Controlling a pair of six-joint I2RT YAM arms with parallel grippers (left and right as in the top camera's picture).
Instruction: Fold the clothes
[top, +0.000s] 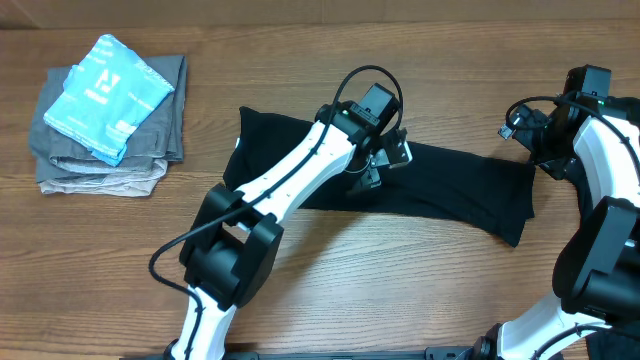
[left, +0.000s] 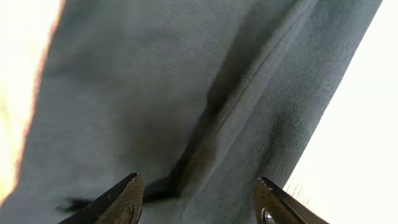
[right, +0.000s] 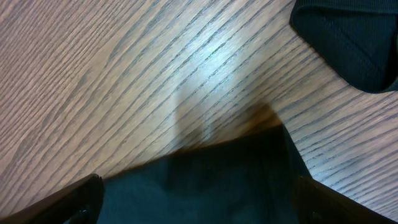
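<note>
Black garment (top: 460, 190) lies long, axis left-to-right, right end dipping slightly. Middle sits under left gripper (left: 199, 186), fingers apart. Right corner under right gripper (right: 196, 193), fingers spread, not touching cloth.

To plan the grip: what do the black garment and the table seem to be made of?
The black garment: soft matte knit cloth, perhaps cotton; it creases and shows a stitched seam. The table: wood or wood-look laminate, slightly glossy; grain lines and a light glare.
</note>
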